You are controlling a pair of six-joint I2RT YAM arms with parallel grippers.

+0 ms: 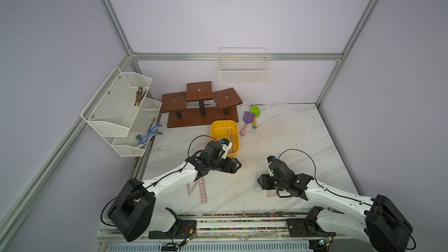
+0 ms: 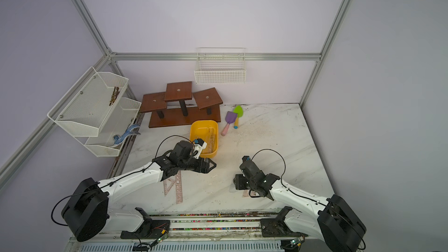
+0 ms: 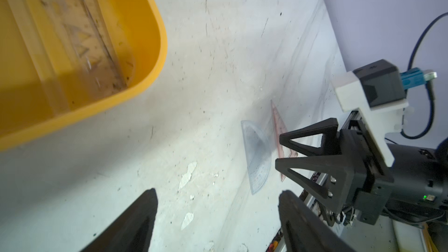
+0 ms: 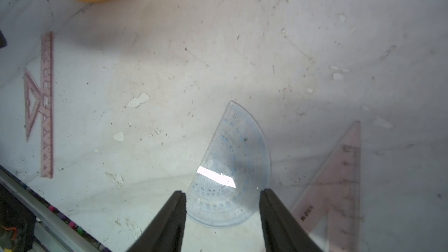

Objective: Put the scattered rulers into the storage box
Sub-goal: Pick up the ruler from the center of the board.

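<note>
Inside the open right pincer (image 4: 223, 191) lies the protractor (image 4: 237, 153), ungripped, straight edge lengthwise.

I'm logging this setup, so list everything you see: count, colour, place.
table: 1, white marble
box: 1, yellow, middle-left, toward the back
boxed rulers: at least 2, clear-brownish, lying inside
straight ruler: 1, pink, near edge, left side
set squares: 2, pink, one against that ruler, one beside the protractor
protractor: 1, clear, flat, near edge, right side
shovels: 2, purple and green, right of box
stand: 1, brown wood, behind box
basket: 1, white wire, back wall
rack: 1, white mesh, left wall
lizard: 1, blue, rack's lower tier
brown bits: several, rack's upper tier
left gripper: 1, black, open, near box
right gripper: 1, black, open, straddling protractor
</note>
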